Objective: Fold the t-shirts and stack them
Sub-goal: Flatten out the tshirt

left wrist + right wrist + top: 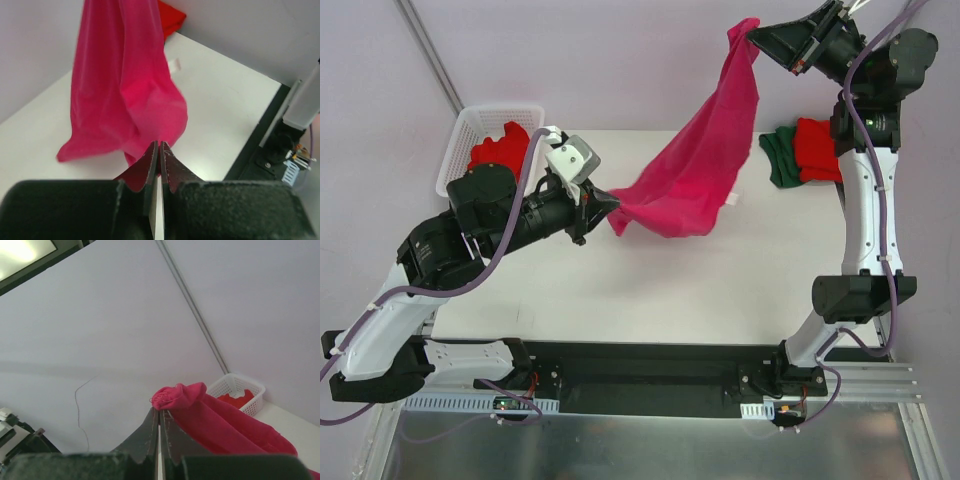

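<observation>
Basket (455, 150) holds red shirt (498, 150) | green-and-red stack (815, 150) far right | left tool (613, 212), right tool (752, 38) clamped on pink shirt (705, 160)

The magenta-pink t-shirt (705, 160) hangs stretched on a slant above the white table (670, 290); the right gripper (752, 38) pinches its upper corner, high at the far right; the left gripper (608, 212) pinches its lower corner, high over the table's left half; a white lattice basket (455, 165) sits at the far left corner with a red t-shirt (500, 148) bunched inside; at the far right edge a second red t-shirt (817, 150) lies on a dark green t-shirt (778, 160).
</observation>
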Controlling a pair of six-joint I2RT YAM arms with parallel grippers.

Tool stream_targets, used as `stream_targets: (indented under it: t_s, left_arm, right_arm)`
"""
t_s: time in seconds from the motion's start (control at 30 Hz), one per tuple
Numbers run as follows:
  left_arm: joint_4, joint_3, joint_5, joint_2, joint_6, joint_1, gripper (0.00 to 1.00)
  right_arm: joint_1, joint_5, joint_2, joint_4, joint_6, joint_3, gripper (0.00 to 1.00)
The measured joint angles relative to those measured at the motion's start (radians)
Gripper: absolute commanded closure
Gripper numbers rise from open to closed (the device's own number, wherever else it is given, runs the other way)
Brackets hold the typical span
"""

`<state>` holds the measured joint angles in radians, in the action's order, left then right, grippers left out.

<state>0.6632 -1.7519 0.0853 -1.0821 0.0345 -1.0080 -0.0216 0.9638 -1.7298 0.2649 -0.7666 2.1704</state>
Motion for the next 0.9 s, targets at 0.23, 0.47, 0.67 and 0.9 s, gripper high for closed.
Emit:
stream_targets:
  t_s: [0.23,0.47,0.67,0.9]
  left_arm:
    - [-0.092,0.132,-0.119,0.042,-0.09,0.0,1.0]
    - [-0.169,0.278,-0.2,0.034,-0.175,0.0,1.0]
    - [-0.179,0.291,-0.125,0.049,-0.148,0.005,1.0]
    - [-0.179,0.224,0.098,0.104,-0.003,0.035,1.0]
  right_arm:
    - [0.005,0.01,0.153,0.061,0.026,-0.264,0.99]
    - [0.013,-0.007,0.22,-0.045,0.128,-0.52,0.99]
    - [-0.019,-0.017,0.092,-0.119,0.188,-0.35,0.99]
    - [-0.08,-0.029,-0.155,-0.169,0.207,-0.049,0.99]
